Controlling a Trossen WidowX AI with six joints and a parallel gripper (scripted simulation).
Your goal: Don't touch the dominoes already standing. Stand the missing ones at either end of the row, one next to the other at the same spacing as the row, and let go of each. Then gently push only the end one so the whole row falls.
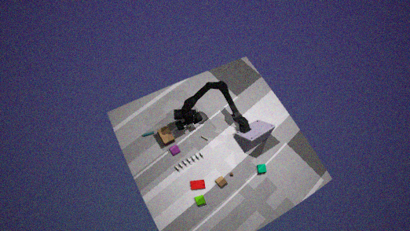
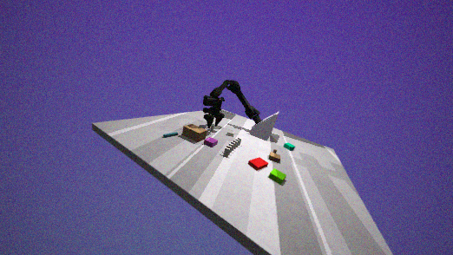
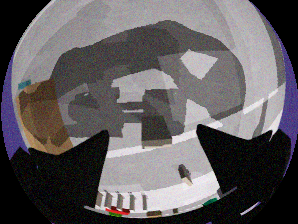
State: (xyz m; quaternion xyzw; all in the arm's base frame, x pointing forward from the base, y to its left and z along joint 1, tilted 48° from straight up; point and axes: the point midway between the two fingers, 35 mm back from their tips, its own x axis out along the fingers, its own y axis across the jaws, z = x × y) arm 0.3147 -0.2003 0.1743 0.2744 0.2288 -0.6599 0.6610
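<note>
A row of several small white dominoes [image 1: 188,161] [image 2: 232,147] [image 3: 123,200] stands in the middle of the table. One loose domino [image 1: 204,137] [image 2: 230,134] [image 3: 185,173] lies flat between the row and the arm. My gripper [image 1: 184,125] [image 2: 213,122] [image 3: 153,132] is open and empty. It hangs a little above the table beside the tan box [image 1: 166,135] [image 2: 194,132] [image 3: 43,116], well behind the row. In the wrist view the lying domino shows just ahead of the right finger, and the standing row shows at the bottom between the fingers.
A purple block [image 1: 174,149] [image 2: 211,141] lies by the row's far end, and a teal stick [image 1: 148,133] [image 2: 170,134] beyond the box. A red tile [image 1: 197,184], green block [image 1: 200,199], small tan block [image 1: 221,181] and teal block [image 1: 261,168] lie nearer the front. The arm's base [image 1: 255,131] stands at right.
</note>
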